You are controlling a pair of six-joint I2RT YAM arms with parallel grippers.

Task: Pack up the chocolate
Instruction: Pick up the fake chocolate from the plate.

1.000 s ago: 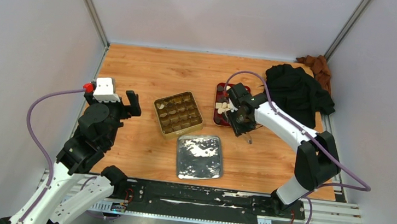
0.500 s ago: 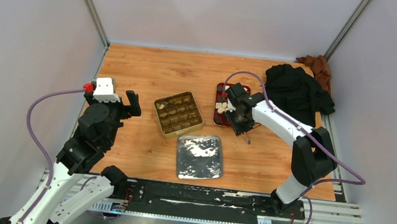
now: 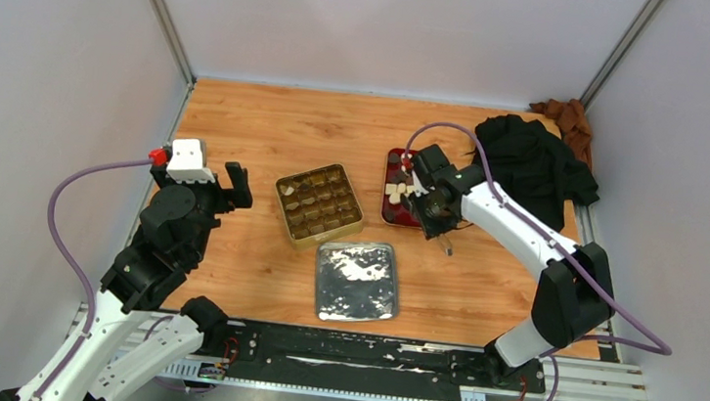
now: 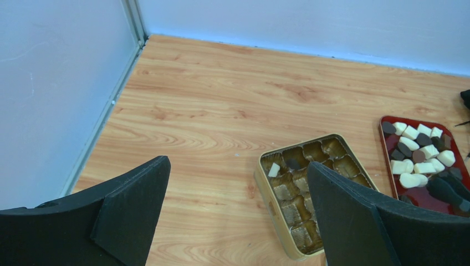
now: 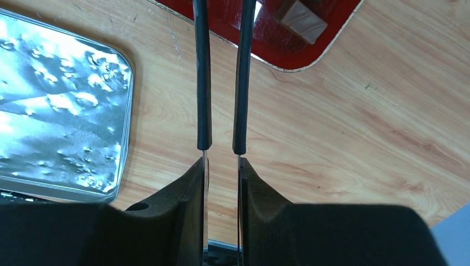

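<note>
Near edge, left: left gripper (image 4: 238, 164) hangs over the table (image 3: 270, 124), its fingers spread wide with nothing between them.
Lid (image 3: 356, 279): silver with a crinkled shine, lying flat at near centre. It is just short of the tin and not touching it.
Tin (image 4: 259, 183): gold with brown grid cups, set skewed to the table edges. One white piece (image 4: 274, 170) sits in its left-corner cup.
Right gripper (image 5: 223, 11): two thin black rods run nearly parallel with a narrow gap, reaching over the tray's near rim. The wrist view cuts off their tips, so I cannot tell whether they pinch anything.
Tray (image 4: 385, 145): red with rounded corners, right of the tin, with a strip of wood between them.
Chocolate (image 4: 415, 152): white and dark pieces crowd the tray's far half. A brown piece (image 5: 302, 19) lies just right of the rods.
Cloths: black cloth (image 3: 531, 163) lies close to the right of the tray. Brown cloth (image 3: 565, 118) is in the far right corner.
Open room: bare wood runs along the far wall and down the left side.
</note>
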